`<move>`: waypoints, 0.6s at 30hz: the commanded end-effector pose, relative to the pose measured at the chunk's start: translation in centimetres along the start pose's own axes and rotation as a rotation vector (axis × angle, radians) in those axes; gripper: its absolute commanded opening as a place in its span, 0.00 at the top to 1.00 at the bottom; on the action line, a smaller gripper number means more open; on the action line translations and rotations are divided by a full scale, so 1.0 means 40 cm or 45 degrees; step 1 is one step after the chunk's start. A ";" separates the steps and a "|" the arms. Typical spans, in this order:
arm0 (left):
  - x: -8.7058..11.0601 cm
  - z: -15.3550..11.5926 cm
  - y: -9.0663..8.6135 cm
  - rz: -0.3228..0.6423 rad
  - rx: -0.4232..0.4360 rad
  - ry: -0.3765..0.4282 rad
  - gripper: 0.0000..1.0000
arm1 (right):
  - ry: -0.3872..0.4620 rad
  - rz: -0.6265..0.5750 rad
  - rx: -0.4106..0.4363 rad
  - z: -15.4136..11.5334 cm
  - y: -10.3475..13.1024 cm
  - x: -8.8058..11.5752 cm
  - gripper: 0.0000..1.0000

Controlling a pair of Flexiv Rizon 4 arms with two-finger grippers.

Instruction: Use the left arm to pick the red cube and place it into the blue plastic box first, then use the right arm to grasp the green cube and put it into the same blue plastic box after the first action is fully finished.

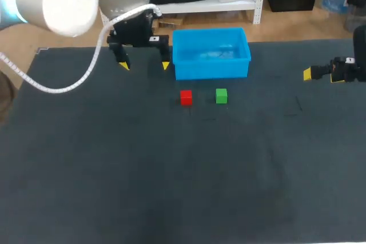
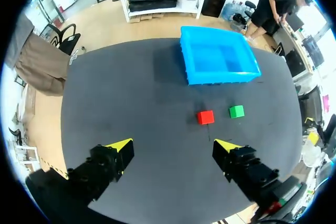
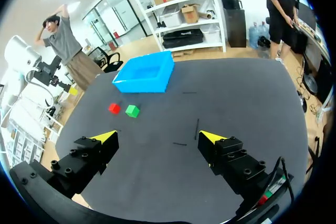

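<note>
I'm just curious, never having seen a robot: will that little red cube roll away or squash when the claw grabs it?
Probably no rolling: the red cube has flat faces and sits flat on the table. Its edges look crisp, so it is likely stiff, not squashy. Being small, it is probably light and might slide if nudged.

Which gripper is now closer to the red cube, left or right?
Left. The left gripper hangs beside the blue box, just behind and left of the red cube; the right gripper is far to its right.
</note>
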State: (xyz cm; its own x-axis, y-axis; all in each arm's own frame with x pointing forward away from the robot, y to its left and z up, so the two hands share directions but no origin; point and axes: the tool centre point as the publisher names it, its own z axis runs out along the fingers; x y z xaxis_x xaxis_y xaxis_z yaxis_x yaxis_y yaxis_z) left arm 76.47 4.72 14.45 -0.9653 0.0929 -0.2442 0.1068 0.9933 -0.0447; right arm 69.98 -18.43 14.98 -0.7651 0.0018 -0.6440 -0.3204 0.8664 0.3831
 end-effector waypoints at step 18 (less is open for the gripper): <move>-0.061 0.015 -0.079 -0.044 -0.085 0.090 0.00 | 0.001 -0.001 -0.001 0.000 -0.001 0.000 0.00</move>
State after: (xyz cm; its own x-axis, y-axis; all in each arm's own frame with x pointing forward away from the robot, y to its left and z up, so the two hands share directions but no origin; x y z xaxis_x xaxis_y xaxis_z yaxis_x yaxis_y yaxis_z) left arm 78.06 1.86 14.60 -0.9800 0.0628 -0.1887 0.0636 0.9980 0.0017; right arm 69.98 -18.43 14.99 -0.7651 0.0018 -0.6440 -0.3204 0.8664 0.3831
